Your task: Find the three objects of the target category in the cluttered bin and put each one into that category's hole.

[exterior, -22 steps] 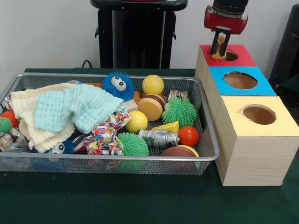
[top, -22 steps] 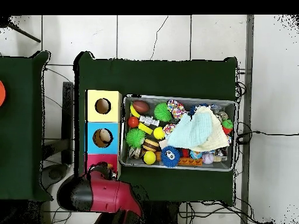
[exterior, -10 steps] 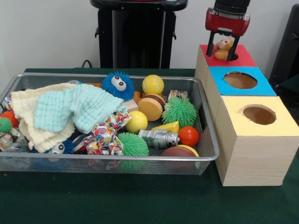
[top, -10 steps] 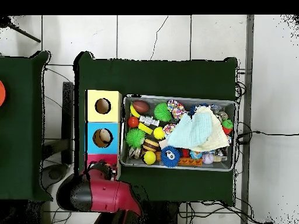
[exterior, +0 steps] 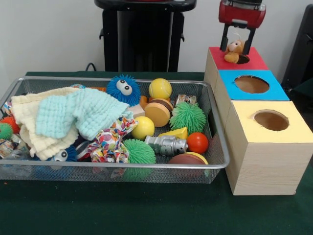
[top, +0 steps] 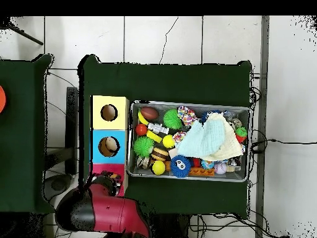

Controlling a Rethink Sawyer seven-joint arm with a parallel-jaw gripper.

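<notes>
A small tan teddy bear (exterior: 234, 50) sits in the hole of the red box (exterior: 257, 61), its head sticking out above the rim. My gripper (exterior: 237, 45) hangs just over it, open, with one finger on each side of the bear and no grip on it. In the overhead view the red arm (top: 102, 209) covers most of the red box (top: 119, 175) and hides the gripper and the bear. The wire bin (exterior: 122, 80) holds the clutter: a blue fuzzy ball (exterior: 123, 89), a green spiky ball (exterior: 188, 117), yellow balls and cloths (exterior: 73, 117).
The blue box (exterior: 274, 90) and the yellow box (exterior: 293, 129) stand in a row in front of the red one. Seen from overhead, a tan object lies in the blue box's hole (top: 108, 145). The bin (top: 189, 103) lies beside the boxes.
The gripper has opened and risen above the red box. The bear, held a second ago, now rests in the red hole, free of the fingers.
</notes>
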